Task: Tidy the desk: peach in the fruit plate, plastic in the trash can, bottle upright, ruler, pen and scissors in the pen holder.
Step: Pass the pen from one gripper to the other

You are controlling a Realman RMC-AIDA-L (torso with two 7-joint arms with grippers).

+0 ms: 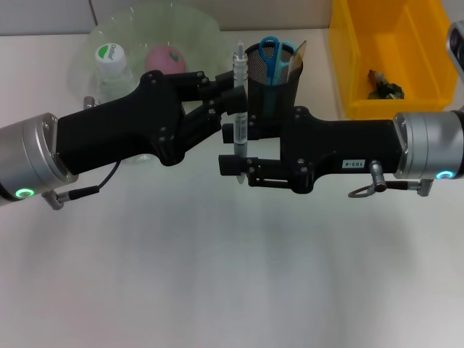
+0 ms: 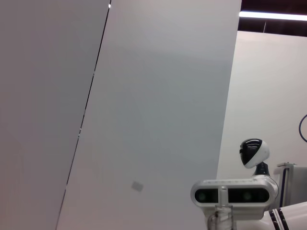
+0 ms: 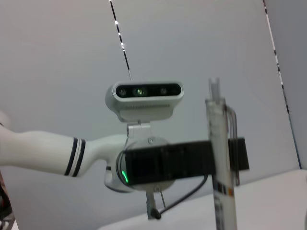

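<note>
Both pincers clamp the upright pen: left gripper high, right gripper low. It looks light, stiff and slick; best gripped mid-barrel. The pen holder sits just behind.

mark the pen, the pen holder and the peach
pen [image 1: 240,109], head view, clear barrel, held upright between both grippers.
pen holder [image 1: 283,88], head view, black mesh wall below the scissors.
peach [image 1: 165,58], head view, pink skin, inside the fruit plate.
</note>
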